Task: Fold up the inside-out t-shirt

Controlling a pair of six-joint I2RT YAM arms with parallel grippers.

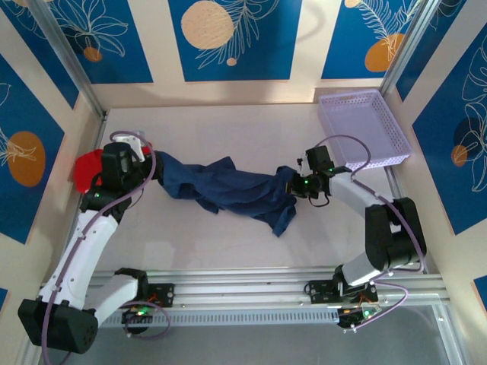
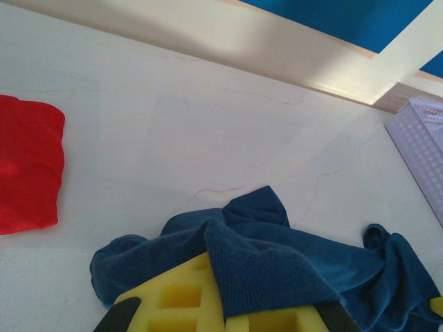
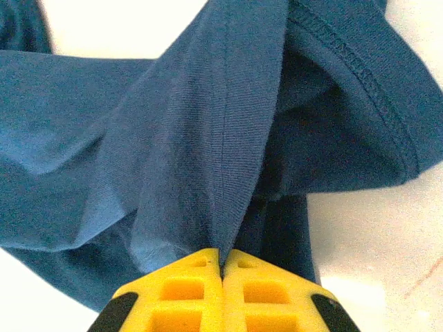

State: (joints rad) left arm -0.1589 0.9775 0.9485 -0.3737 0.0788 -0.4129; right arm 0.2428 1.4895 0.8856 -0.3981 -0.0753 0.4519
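While pinched by left claw (image 2: 223, 297) and right claw (image 3: 221, 257), t-shirt (image 1: 228, 190) (bunched) between.

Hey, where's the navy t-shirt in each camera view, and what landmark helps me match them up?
Top external: the t-shirt lies bunched across mid-table.
Left wrist: t-shirt at bottom centre and right, draped over the left gripper's fingers.
Right wrist: t-shirt across the upper frame, one fold pinched by the right gripper's fingers.
Shared landmark: the pale table beneath it.
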